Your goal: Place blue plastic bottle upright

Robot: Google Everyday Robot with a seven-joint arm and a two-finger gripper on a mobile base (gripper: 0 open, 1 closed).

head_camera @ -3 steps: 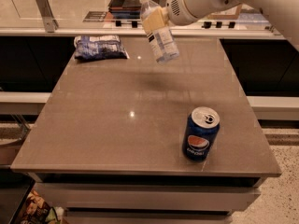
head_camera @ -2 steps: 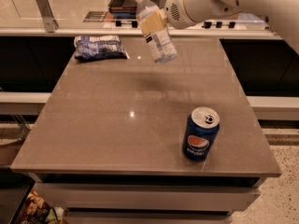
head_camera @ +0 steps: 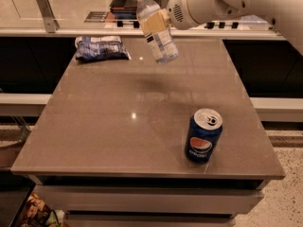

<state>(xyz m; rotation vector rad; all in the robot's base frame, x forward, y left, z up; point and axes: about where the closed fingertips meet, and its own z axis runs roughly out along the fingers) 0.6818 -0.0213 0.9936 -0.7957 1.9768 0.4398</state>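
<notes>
The gripper (head_camera: 156, 23) has drifted slightly left and up, its jaws clamped round the upper part of the blue plastic bottle (head_camera: 163, 45). The bottle hangs above the far tabletop (head_camera: 94, 126), tilted with its cap up-left, so it is not yet set down. It is clear plastic with a white cap and a glossy label. A shiny Pepsi can (head_camera: 202, 136) stands near right, and a crinkled snack bag (head_camera: 102, 48) lies far left.

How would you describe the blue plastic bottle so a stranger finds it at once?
Look above the far half of the table. There the gripper holds the blue plastic bottle tilted in the air. Unlike the Pepsi can and snack bag, it is clear, white-capped.
</notes>
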